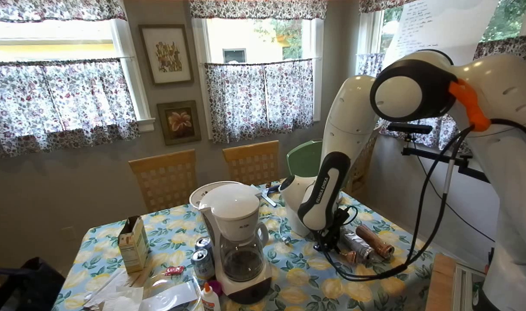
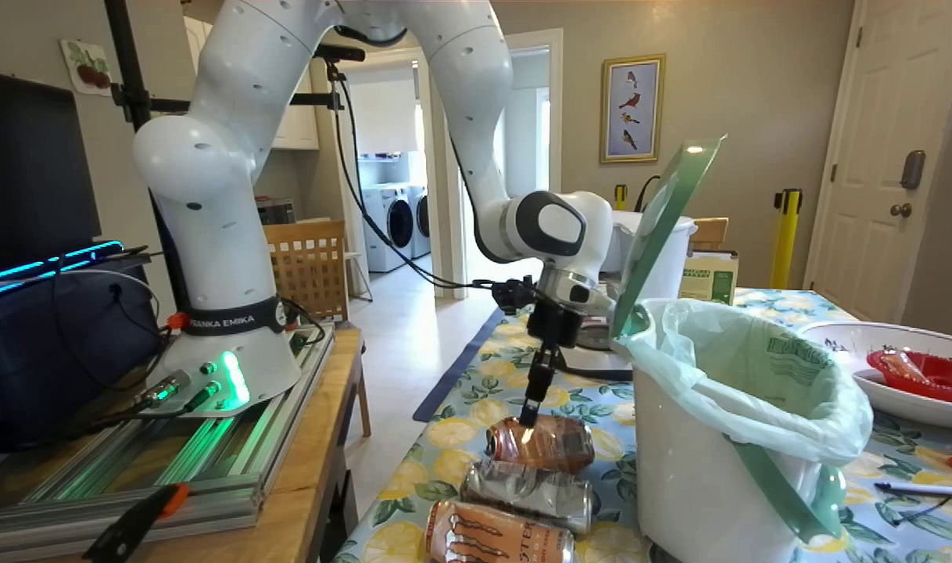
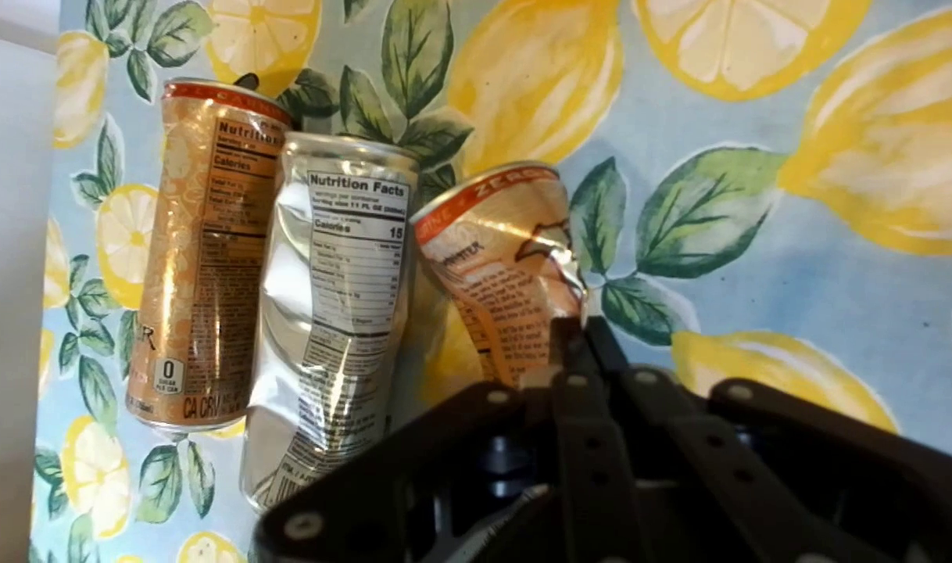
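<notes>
Standing closed at the dented orange can [image 3: 501, 274], the gripper [image 3: 587, 327] likely needs gentle, centred contact to prevent rolling.

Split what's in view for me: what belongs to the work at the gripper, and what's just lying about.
In the work, judging by closeness:
gripper, its jaws together
dented orange can, nearest it
dented silver can and smoother orange can alongside
probably the lined bin nearby, lid raised

Apparently just lying about:
coffee maker
glue bottle
open carton
red bowl
</notes>
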Motion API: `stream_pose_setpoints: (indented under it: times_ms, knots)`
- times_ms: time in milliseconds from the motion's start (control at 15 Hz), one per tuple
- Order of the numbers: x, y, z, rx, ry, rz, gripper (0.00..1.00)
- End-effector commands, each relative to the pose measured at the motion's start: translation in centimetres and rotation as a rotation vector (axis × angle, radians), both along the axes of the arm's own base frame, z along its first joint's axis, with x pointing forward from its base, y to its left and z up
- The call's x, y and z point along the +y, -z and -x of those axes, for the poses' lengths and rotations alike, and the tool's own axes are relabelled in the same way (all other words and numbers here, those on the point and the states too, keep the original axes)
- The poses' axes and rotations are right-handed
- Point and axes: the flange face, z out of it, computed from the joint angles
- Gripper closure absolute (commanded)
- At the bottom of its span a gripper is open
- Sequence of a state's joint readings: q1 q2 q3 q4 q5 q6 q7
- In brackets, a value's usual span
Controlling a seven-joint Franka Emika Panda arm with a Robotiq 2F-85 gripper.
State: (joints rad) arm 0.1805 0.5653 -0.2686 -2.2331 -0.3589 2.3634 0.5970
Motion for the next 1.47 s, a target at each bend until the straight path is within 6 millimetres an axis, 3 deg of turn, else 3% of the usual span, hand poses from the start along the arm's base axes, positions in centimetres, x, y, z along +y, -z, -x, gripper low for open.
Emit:
stream_pose_setpoints:
  times_ms: [0, 667, 1400]
  knots:
    - [0.8, -1.6, -0.3, -0.015, 0.017, -0.059, 0.99]
    - [2.3, -6.9, -1.1, -0.098, 0.035, -0.171, 0.99]
    - [6.0, -13.3, -0.5, -0.157, -0.072, -0.245, 0.99]
